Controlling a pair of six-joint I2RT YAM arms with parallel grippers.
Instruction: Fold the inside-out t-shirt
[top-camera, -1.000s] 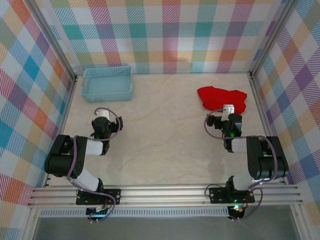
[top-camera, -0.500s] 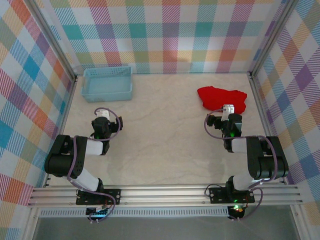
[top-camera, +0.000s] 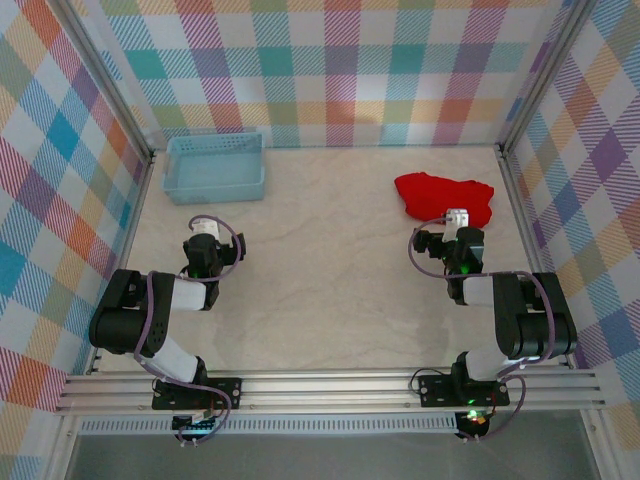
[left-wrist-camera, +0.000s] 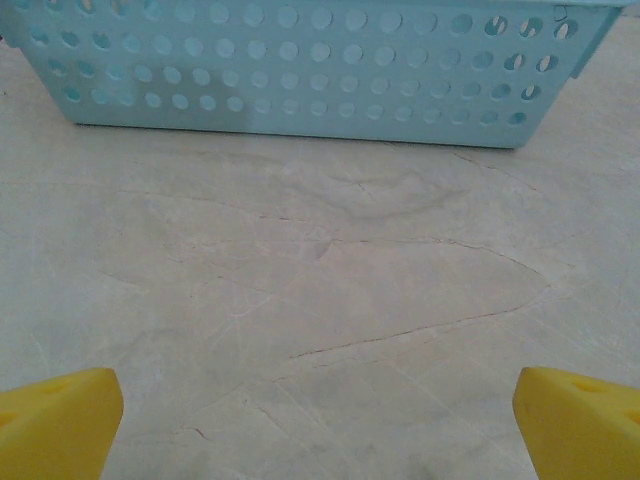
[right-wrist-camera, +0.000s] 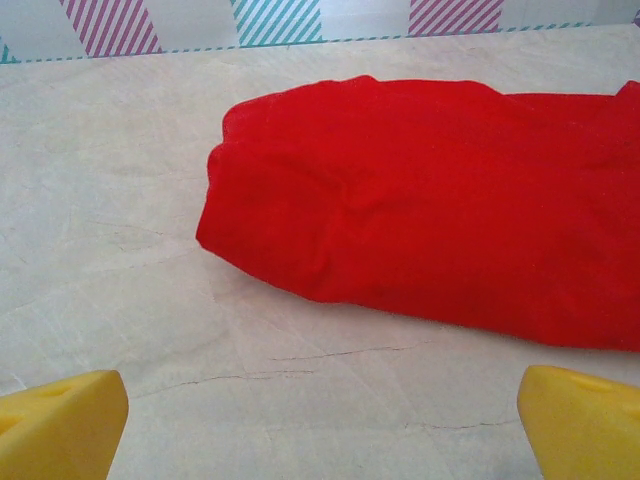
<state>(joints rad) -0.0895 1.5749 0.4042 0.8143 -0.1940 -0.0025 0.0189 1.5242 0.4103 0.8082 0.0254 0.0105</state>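
- The red t-shirt is lying in a soft, bunched heap on the pale table, over on the right side near the back; it is not lying flat; it is too bunched up for me to tell where its sleeves are.
- The right gripper is sitting close to the near side of the shirt and pointing at it; its yellow fingers are spreading wide, one at each bottom corner of the wrist view; they are holding nothing, and the shirt is lying ahead of them.
- The left gripper is pointing at the light-blue basket with round holes in its wall; its jaws are standing wide apart too, gripping nothing; bare table is showing between them.
- The basket is standing at the back left, well apart from the shirt.
- Both arms are resting low and folded near the front rail; walls of bright checks are standing around the table.
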